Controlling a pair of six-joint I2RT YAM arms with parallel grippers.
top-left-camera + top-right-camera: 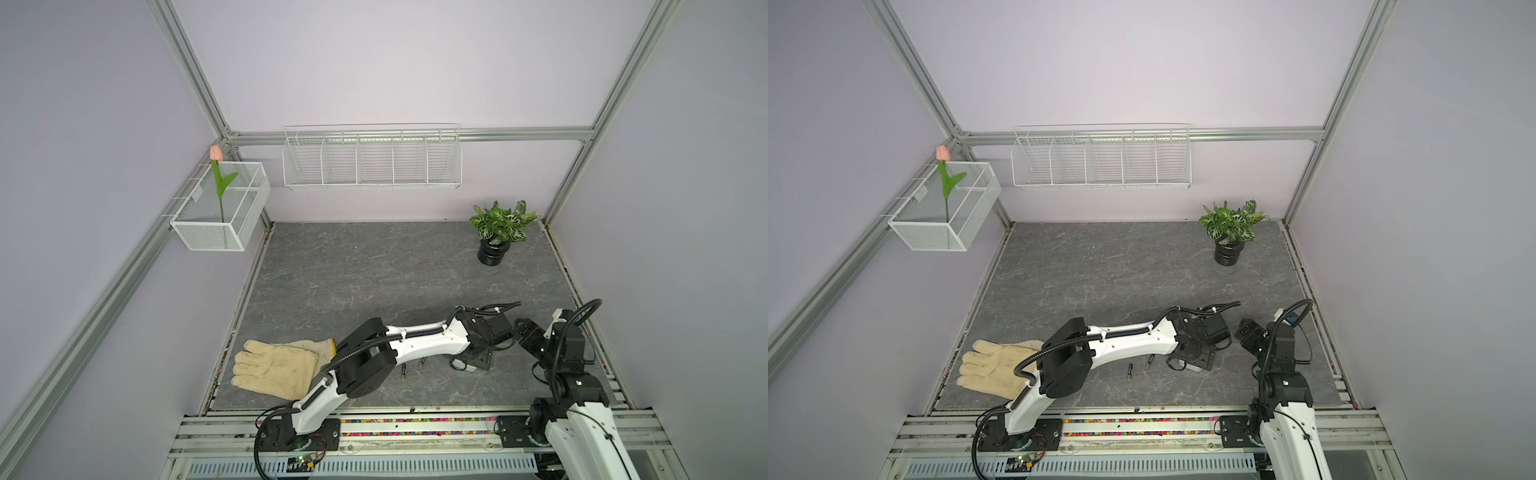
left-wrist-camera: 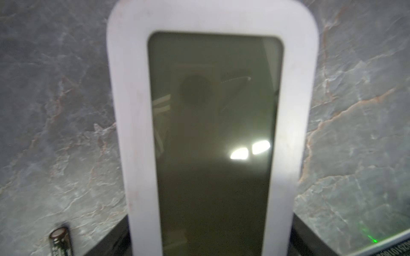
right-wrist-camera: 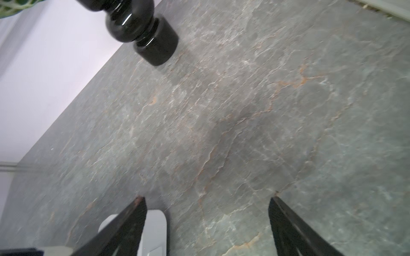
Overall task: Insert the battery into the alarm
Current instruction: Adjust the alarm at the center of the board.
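Straddling the screen-up alarm [image 2: 131, 110] with my left gripper [image 2: 210, 241], hold unconfirmed, right gripper [image 3: 207, 197] gaping empty; I reckon flipping comes next.

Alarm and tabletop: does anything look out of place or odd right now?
The alarm lies screen-up in the left wrist view, so its back faces the table. Two batteries lie loose beside it, and an unrelated work glove lies on the table too.
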